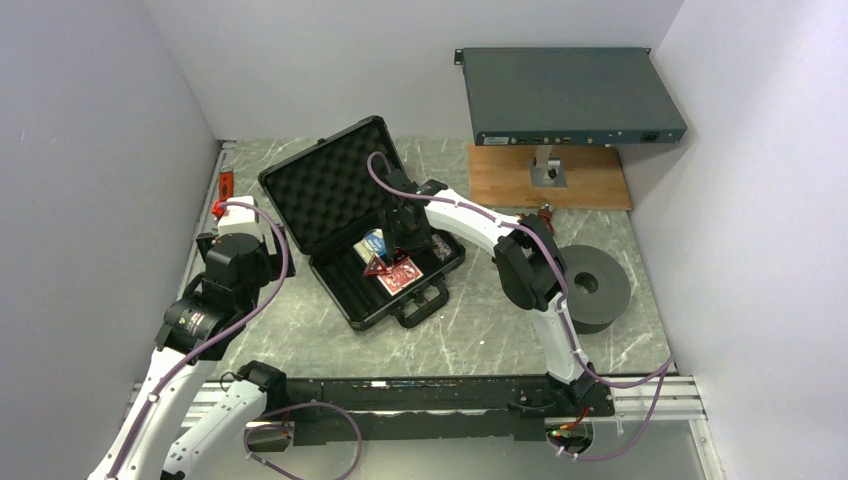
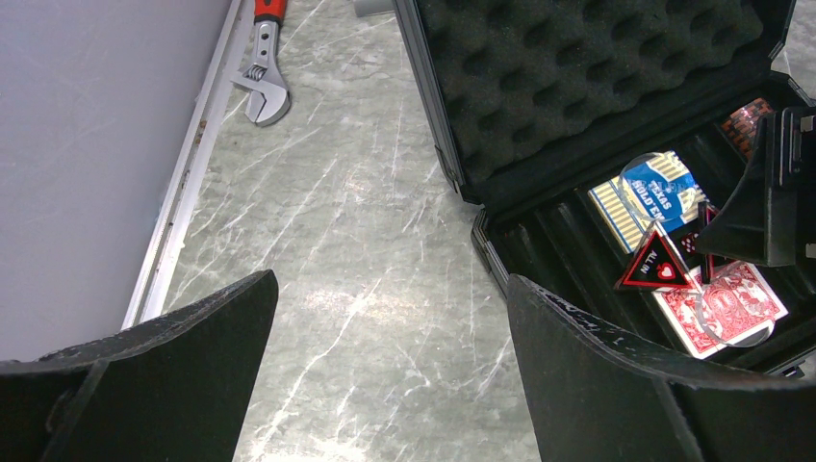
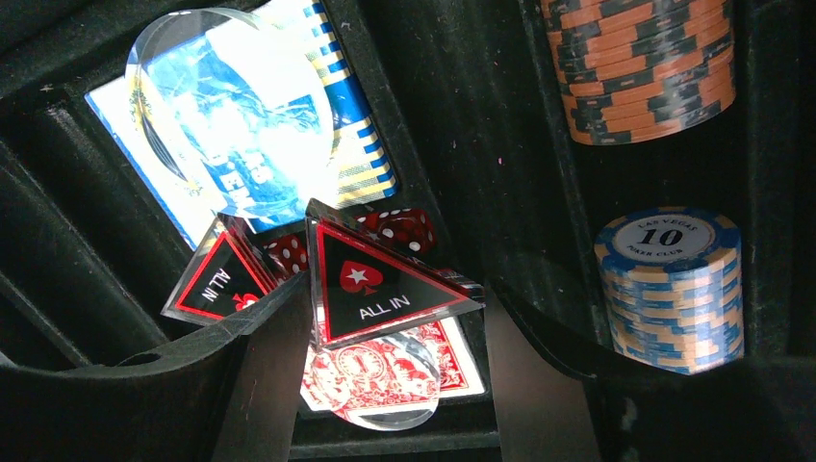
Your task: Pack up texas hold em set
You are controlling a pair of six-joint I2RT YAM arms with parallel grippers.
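Note:
The black briefcase lies open on the table, with its foam lid tipped back. In its tray lie a blue deck, a red deck, red dice, an orange chip roll and a blue one. My right gripper is down in the tray, shut on a red-black "ALL IN" triangular token. A second token leans outside its left finger. My left gripper is open and empty over bare table, left of the case.
A grey rack-mount box stands on a wooden board at the back right. A black round disc sits right of the case. A red-handled wrench lies by the left wall. Clear round discs lie on the decks.

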